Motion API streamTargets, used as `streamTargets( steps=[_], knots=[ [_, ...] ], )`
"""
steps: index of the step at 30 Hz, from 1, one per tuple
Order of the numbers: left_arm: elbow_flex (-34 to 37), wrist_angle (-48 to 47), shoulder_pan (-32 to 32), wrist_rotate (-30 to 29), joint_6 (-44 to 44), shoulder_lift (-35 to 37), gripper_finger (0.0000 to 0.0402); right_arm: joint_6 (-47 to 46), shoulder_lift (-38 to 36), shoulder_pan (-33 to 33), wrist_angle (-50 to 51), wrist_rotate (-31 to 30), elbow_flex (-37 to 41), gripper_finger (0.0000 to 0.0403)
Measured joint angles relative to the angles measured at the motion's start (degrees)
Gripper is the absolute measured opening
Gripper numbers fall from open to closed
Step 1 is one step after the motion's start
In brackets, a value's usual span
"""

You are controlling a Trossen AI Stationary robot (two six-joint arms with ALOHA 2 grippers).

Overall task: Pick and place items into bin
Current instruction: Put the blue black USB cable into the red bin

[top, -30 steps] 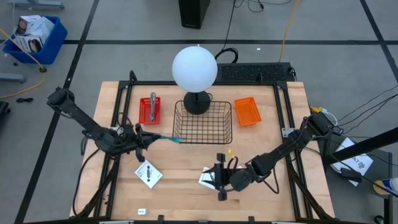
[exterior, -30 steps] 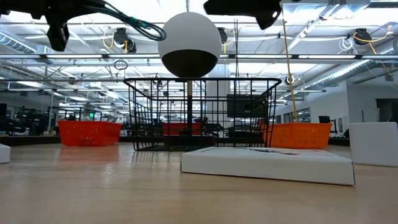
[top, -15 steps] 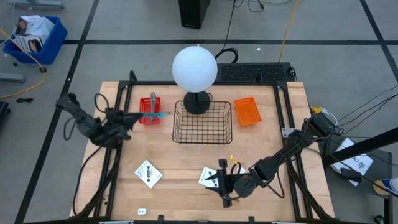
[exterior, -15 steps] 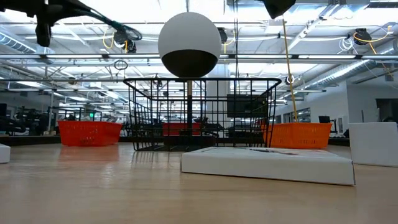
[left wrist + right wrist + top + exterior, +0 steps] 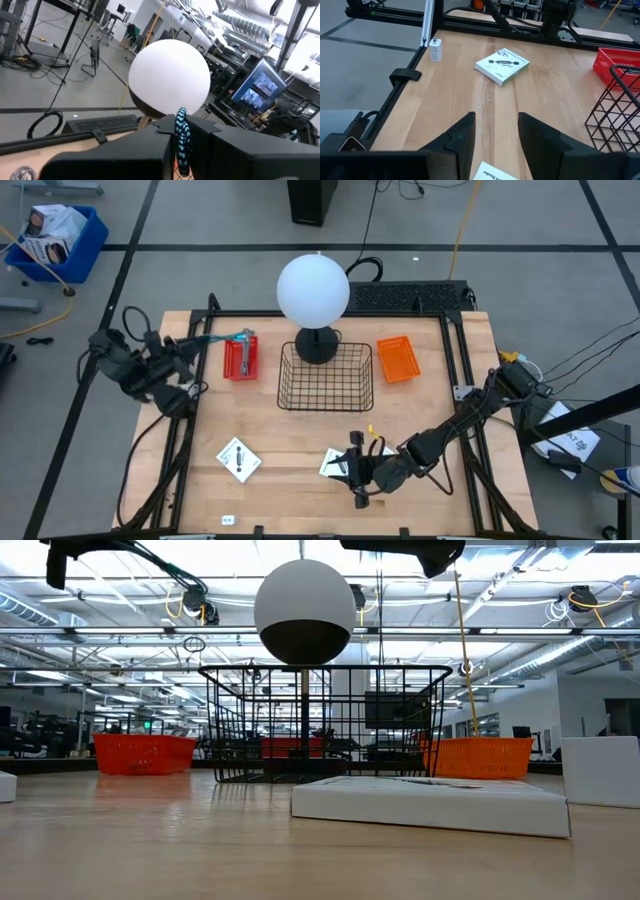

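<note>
My left gripper [image 5: 212, 340] is shut on a slender bluish braided piece [image 5: 238, 335]. It hovers by the far left corner of the red bin [image 5: 231, 367], where a grey metal tool [image 5: 246, 348] lies. My right gripper [image 5: 351, 469] is open, well above a white square card [image 5: 331, 464] near the table's near edge. A second white card with a dark mark [image 5: 238, 459] lies flat to the left of it. A tiny white cube [image 5: 227, 520] sits at the near edge. My left gripper pinches the bluish braided piece [image 5: 181, 134] between its two fingers [image 5: 150, 150]. The piece sticks out past the fingertips toward the red bin and is lifted clear of the table. The fingers hide how far back it reaches.
A black wire basket [image 5: 326, 377] stands mid-table in front of the white globe lamp [image 5: 313, 288]. An orange bin [image 5: 398, 358] sits to its right. Black frame rails [image 5: 190, 365] run along both sides. Bare wood [image 5: 300, 435] lies between the basket and the cards.
My left gripper has risen and moved from beside the basket's near left corner toward the table's far left, carrying the bluish piece. The piece's free end has swung from the basket to the red bin's far end.
</note>
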State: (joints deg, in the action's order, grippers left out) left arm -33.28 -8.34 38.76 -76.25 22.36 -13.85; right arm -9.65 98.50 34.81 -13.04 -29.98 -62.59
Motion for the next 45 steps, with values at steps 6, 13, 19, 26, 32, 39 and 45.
streamTargets(
  steps=[6, 13, 19, 26, 32, 39, 45],
  knots=[
    [0.20, -0.86, -0.32, -0.77, 1.67, -2.72, 0.0019, 0.02, 0.00, 0.00, 0.00, 0.01, 0.00, 0.0141],
    [1.40, -3.57, -1.72, -0.37, 10.99, -15.73, 0.0012, -0.09, 0.00, 0.00, 0.00, 0.01, 0.00, 0.0141],
    [1.20, -3.52, -5.60, 0.89, 14.40, -23.73, 0.0020, -0.13, 0.00, 0.00, 0.00, 0.02, 0.00, 0.0138],
    [1.14, -6.59, -13.18, 10.94, 17.87, -26.15, 0.0012, -0.13, 0.00, 0.04, 0.00, 0.02, 0.00, 0.0141],
    [1.14, -10.66, -20.44, 17.99, 21.58, -29.13, 0.0012, -0.13, 0.00, 0.04, 0.00, 0.02, 0.00, 0.0141],
    [1.14, -18.22, -29.45, 24.29, 22.76, -26.98, 0.0012, -0.15, 0.00, 0.04, 0.00, 0.02, 0.00, 0.0141],
    [-3.01, -37.55, -39.76, 33.38, 30.55, -26.64, 0.0012, -0.15, 0.34, 0.04, -0.33, 0.00, 0.00, 0.0140]
  ],
)
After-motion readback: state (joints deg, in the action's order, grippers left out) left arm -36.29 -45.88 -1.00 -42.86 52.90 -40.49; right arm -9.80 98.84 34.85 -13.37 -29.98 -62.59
